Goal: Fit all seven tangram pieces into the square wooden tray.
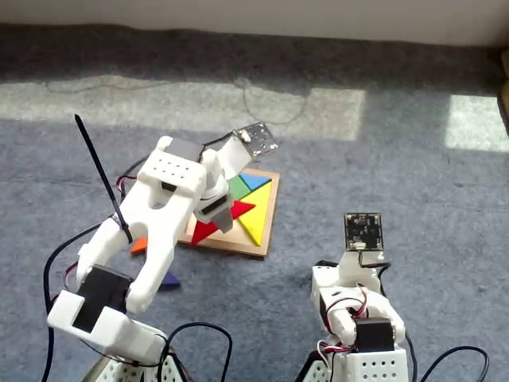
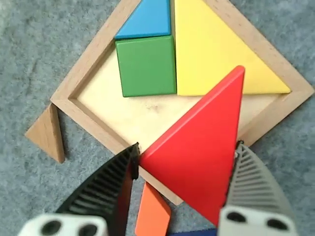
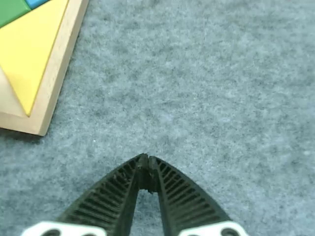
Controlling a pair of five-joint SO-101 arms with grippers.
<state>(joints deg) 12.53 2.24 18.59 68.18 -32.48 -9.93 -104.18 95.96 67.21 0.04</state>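
Tray (image 2: 83,71) sits on grey carpet (image 3: 221,73), in front of the left arm (image 1: 159,215).

Left gripper (image 2: 187,147): clamped on the red triangle (image 2: 197,162), one finger at its square corner, the other on the long edge opposite. The red triangle overhangs the tray's near rim. Its far point overlaps the yellow triangle (image 2: 216,54), so it is not seated. Cannot tell whether it rests on the rim or is held clear.

In the tray:
- blue triangle (image 2: 147,19), flush against the green square (image 2: 147,66)
- green square flush against the yellow triangle's short edge
- yellow triangle along the rim on its long edge

Open room: bare tray floor (image 2: 123,113) runs from the green square and yellow triangle to the two near rims. The red triangle covers part of it.

Outside the tray:
- plain wood triangle (image 2: 47,135) on the carpet, just beside a tray corner
- orange piece (image 2: 152,211) below the gripper, just off the near rim
- dark blue piece (image 1: 169,278) under the left arm

Right gripper (image 3: 145,172): fingers together, holding nothing, over bare carpet off a tray corner and apart from it.
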